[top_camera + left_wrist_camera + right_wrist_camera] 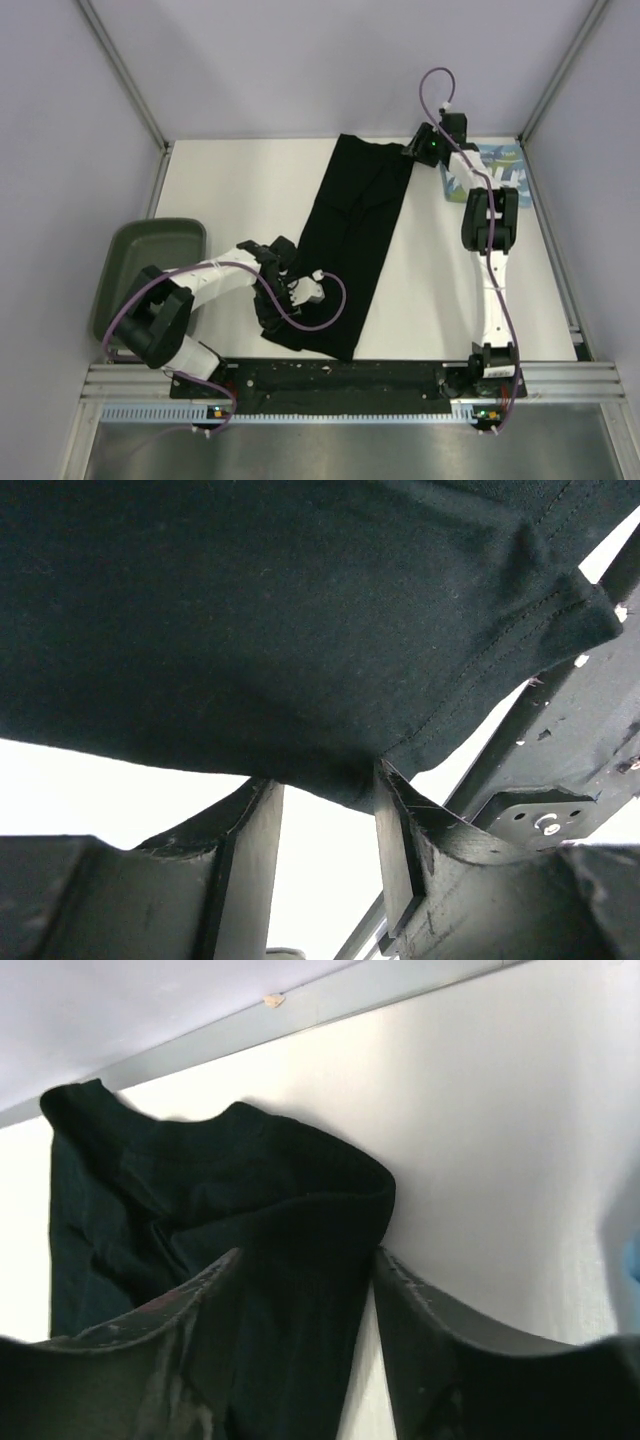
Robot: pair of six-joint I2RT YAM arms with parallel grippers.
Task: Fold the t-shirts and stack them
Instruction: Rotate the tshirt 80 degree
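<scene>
Nearest, the left pincer stands with its jaws apart. Bare table shows through the gap, and the stitched hem of the black t-shirt lies right at its fingertips, seemingly touching one but not pinched. From there the shirt runs away as a long narrow strip (folded lengthwise, by the look of it) to the right pincer at the far end. Its jaws are also parted, with a rumpled corner lying slack between its fingers. The light blue patterned item sits just to that pincer's right, partly under the arm. For a crosswise fold, I'd have each pincer take both layers at a corner, lift together and keep the strip taut — the far corner wants smoothing first.
</scene>
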